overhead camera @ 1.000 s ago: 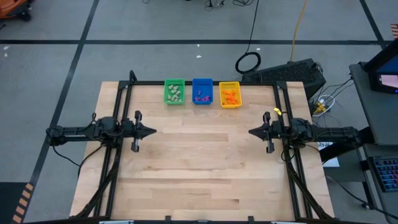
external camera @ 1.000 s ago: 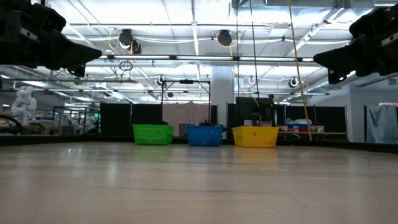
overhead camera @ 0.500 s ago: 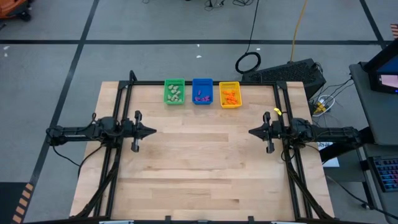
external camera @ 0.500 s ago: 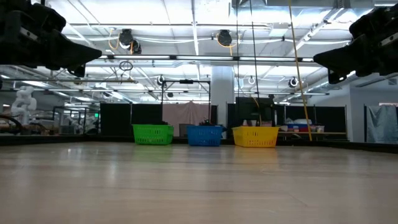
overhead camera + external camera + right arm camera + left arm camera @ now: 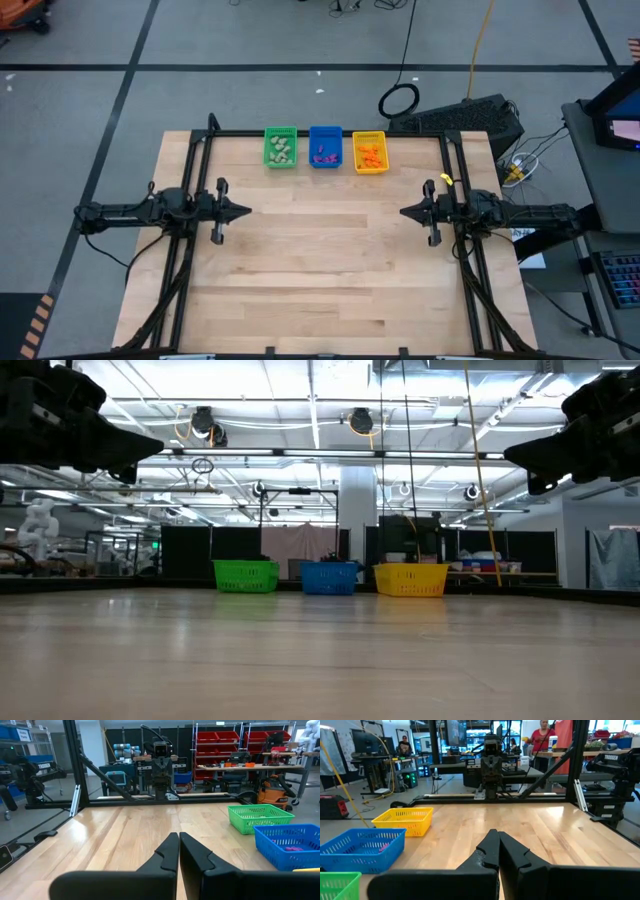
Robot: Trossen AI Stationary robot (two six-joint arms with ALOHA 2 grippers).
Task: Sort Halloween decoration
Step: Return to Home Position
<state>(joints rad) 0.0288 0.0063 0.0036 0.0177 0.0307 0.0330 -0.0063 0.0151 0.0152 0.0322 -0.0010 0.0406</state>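
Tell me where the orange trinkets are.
In the high view the orange trinkets lie inside the yellow bin, at the far edge of the table, just right of the blue bin.

Bright, even overhead light is falling on the desk [image 5: 320, 250] in the high view, and the shadows there are reading faint and soft. In the low view the ceiling strip lights [image 5: 312, 405] are glaring at 12 o'clock. They are leaving the left pincer [image 5: 158, 446] at 10 o'clock and the right pincer [image 5: 508, 456] at 2 o'clock as dark backlit silhouettes. The wood is throwing back a pale sheen. In the wrist views, each arm's own fingers are showing near black against well-lit wood.
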